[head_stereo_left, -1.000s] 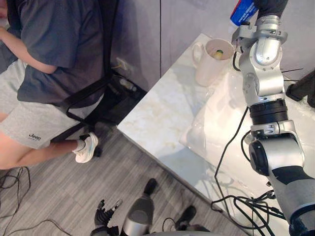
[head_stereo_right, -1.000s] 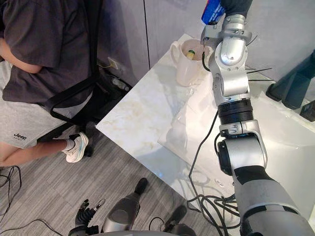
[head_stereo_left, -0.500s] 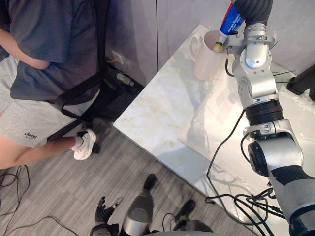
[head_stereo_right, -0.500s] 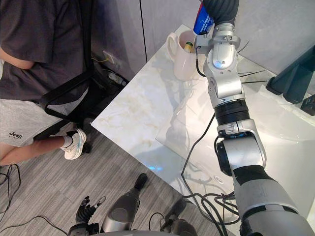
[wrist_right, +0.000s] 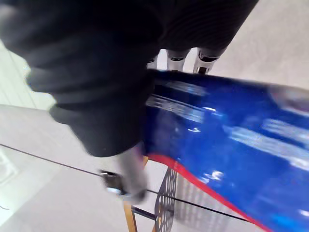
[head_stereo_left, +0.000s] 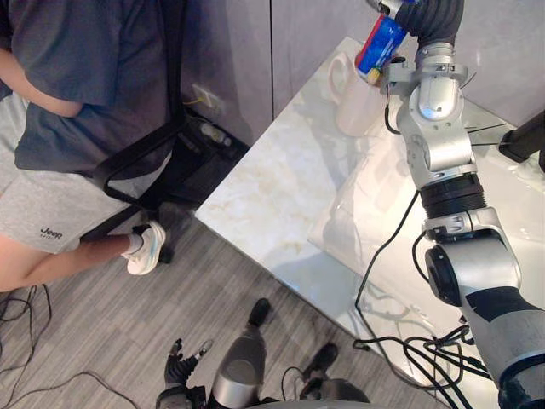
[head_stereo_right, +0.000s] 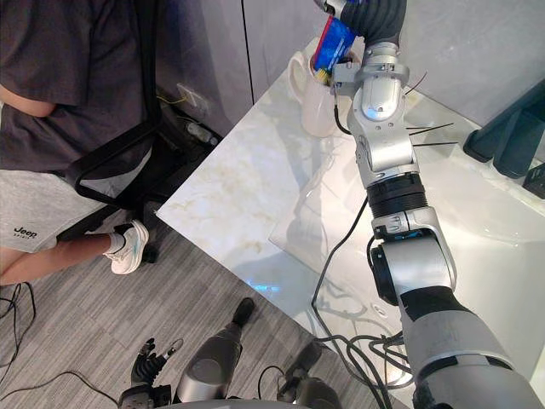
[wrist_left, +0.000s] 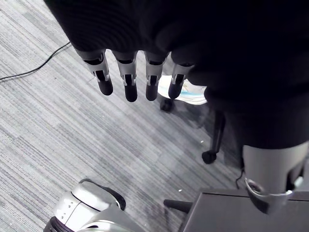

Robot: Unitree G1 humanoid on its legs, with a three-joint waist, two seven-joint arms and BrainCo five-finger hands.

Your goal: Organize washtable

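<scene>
A blue tube with a red and white band (head_stereo_left: 381,44) leans tilted over a white handled mug (head_stereo_left: 347,95) at the far corner of the marble washtable (head_stereo_left: 281,187). The tube's lower end is at the mug's mouth. My right hand (head_stereo_right: 375,15) is raised just above the mug. In the right wrist view the tube (wrist_right: 231,135) lies across that hand's palm, with the fingers (wrist_right: 205,64) straight behind it and not curled round it. My left hand (head_stereo_left: 183,371) hangs low over the floor, its fingers (wrist_left: 128,82) straight and empty.
A person in a dark shirt and grey shorts (head_stereo_left: 68,102) sits on a black office chair (head_stereo_left: 153,162) left of the washtable. A white basin (head_stereo_left: 511,213) takes up the table's right part. A dark object (head_stereo_left: 524,141) stands at the right edge.
The right hand has carried the tube down and to the left, to the mug's mouth, and its fingers have straightened. The tube is still tilted. The view has shifted a little.
</scene>
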